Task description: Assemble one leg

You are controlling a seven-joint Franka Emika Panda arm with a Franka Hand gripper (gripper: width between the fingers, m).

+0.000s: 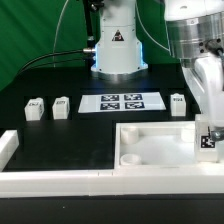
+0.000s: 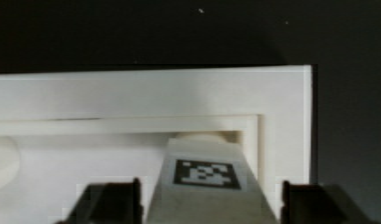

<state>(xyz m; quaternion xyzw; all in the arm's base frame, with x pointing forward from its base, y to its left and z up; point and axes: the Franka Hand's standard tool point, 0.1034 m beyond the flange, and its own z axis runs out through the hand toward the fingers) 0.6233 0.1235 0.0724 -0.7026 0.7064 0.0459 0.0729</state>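
Note:
My gripper (image 1: 208, 128) is at the exterior view's right, opening around a white leg (image 1: 207, 142) with a black-and-white tag. The leg is upright at the right end of the large white panel (image 1: 150, 146). In the wrist view the leg (image 2: 208, 175) sits between my two dark fingers (image 2: 112, 202), with the gripper (image 2: 210, 208) opening at its sides. The leg points at a recessed corner of the panel (image 2: 151, 95). I cannot tell whether its lower end touches the panel. Three more legs stand on the table: two on the left (image 1: 35, 107) (image 1: 61, 106) and one on the right (image 1: 178, 103).
The marker board (image 1: 120, 101) lies in the middle of the black table, in front of the robot base (image 1: 117, 45). A white L-shaped rail (image 1: 40, 178) runs along the front and left edge. Black cables trail at the back left.

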